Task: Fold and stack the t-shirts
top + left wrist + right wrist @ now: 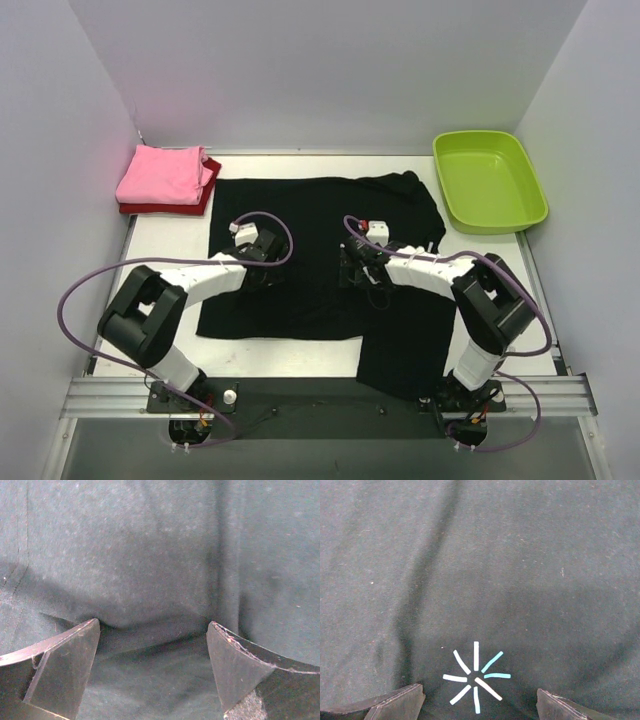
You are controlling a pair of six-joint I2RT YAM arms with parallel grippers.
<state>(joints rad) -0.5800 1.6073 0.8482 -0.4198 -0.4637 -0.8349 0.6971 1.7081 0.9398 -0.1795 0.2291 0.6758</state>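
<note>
Left gripper (152,630) and right gripper (481,690) both w/ fingers spread apart, low over black t-shirt (310,200) — prob. best to pinch both sides level, so fold stays square.

Lime-green tub (488,185), seemingly plastic, sits far-right on table (170,238).
</note>
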